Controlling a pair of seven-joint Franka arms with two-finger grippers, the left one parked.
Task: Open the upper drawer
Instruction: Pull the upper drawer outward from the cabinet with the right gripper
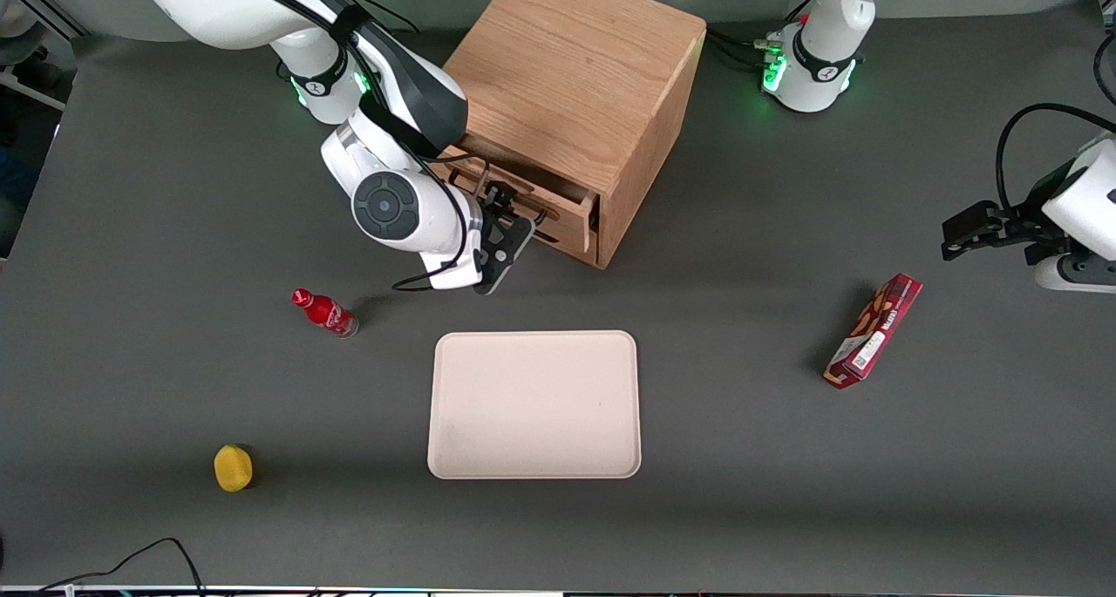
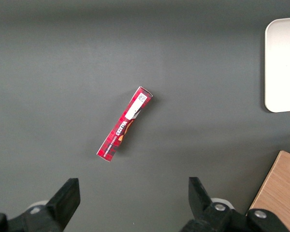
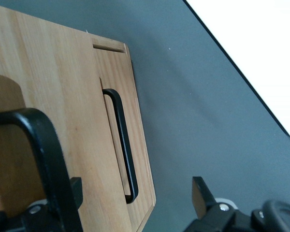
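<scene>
The boxy wooden cabinet (image 1: 575, 65) stands at the back of the table. Its upper drawer (image 1: 558, 218) is pulled out a short way, with a gap showing along its top. My right gripper (image 1: 506, 231) is at the drawer's front, open. In the right wrist view the upper drawer's front (image 3: 53, 72) fills the near wood. Its black bar handle (image 3: 43, 145) runs close beside one fingertip (image 3: 75, 195), not between the fingers. The gripper (image 3: 137, 198) spans the drawer's edge. The bottom drawer's handle (image 3: 123, 140) shows past it.
A beige tray (image 1: 534, 403) lies nearer the front camera than the cabinet. A red bottle (image 1: 324, 312) and a yellow object (image 1: 234, 467) lie toward the working arm's end. A red box (image 1: 874, 330) lies toward the parked arm's end.
</scene>
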